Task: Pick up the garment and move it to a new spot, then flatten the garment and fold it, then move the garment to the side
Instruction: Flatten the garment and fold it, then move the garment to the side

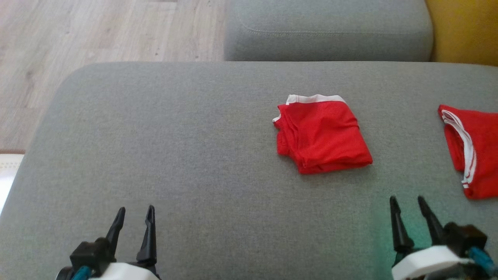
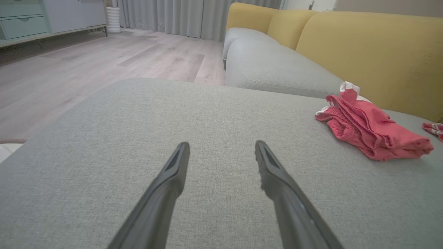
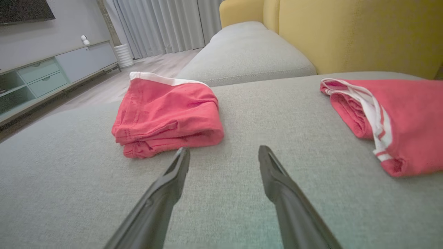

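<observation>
A red garment (image 1: 322, 134) with a white band lies folded into a small stack on the grey cushion (image 1: 175, 147), right of centre. From the right wrist it is the red garment (image 3: 166, 114) at the left, just beyond the fingertips; from the left wrist the garment (image 2: 372, 126) lies at the right. My right gripper (image 1: 408, 202) is open with nothing in it, close in front of the garment and apart from it. At the lower left, over bare cushion, my left gripper (image 1: 136, 212) stands open and holds nothing.
A second red piece with white stripes (image 1: 472, 149) lies folded at the cushion's right edge, and appears as the striped piece (image 3: 387, 117) in the right wrist view. A further grey seat (image 1: 327, 31) and a yellow backrest (image 1: 463, 31) lie behind. Wooden floor (image 1: 78, 39) drops off to the left.
</observation>
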Tool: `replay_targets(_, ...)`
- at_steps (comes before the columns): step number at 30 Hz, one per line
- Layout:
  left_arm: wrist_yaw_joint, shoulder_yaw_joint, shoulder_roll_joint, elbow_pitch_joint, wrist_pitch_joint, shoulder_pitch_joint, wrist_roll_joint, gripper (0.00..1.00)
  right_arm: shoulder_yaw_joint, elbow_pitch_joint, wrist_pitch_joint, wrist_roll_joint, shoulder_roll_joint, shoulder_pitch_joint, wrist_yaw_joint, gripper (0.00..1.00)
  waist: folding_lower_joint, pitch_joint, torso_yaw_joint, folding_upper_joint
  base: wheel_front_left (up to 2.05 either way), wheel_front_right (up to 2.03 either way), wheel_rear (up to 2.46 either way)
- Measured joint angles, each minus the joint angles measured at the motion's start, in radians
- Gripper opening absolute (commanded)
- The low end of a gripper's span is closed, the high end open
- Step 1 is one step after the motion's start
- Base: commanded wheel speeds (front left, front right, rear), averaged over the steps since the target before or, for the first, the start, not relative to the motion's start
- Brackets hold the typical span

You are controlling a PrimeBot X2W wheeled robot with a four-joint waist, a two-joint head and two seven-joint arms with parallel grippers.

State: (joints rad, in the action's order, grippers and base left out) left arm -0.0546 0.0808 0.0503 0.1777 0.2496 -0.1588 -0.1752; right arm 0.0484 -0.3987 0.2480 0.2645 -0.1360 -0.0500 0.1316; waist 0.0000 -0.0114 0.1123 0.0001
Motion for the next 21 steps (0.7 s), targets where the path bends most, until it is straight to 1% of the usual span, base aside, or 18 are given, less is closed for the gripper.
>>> replay_targets(4,-0.013,-0.006,0.0,0.011,0.0,0.0,0.007,1.0,-0.033,0.018,0.0,-0.02,0.026,-0.028,0.0,1.0,0.0,-0.003,-0.011,0.0,0.0,0.0,0.0)
replay_targets(7,-0.017,-0.022,-0.001,0.017,0.0,0.0,0.007,1.0,-0.04,0.034,0.0,-0.03,0.039,-0.036,0.0,1.0,0.0,-0.006,-0.021,0.0,0.0,0.0,0.0)
replay_targets(14,-0.034,-0.029,-0.001,0.027,0.0,0.0,0.007,1.0,-0.04,0.035,0.0,-0.037,0.056,-0.045,0.0,1.0,0.0,-0.007,-0.032,0.0,0.0,0.0,0.0)
replay_targets(21,-0.034,-0.028,-0.001,0.038,0.0,0.0,0.007,1.0,-0.037,0.025,0.0,-0.036,0.056,-0.043,0.0,1.0,0.0,-0.009,-0.021,0.0,0.0,0.0,0.0)
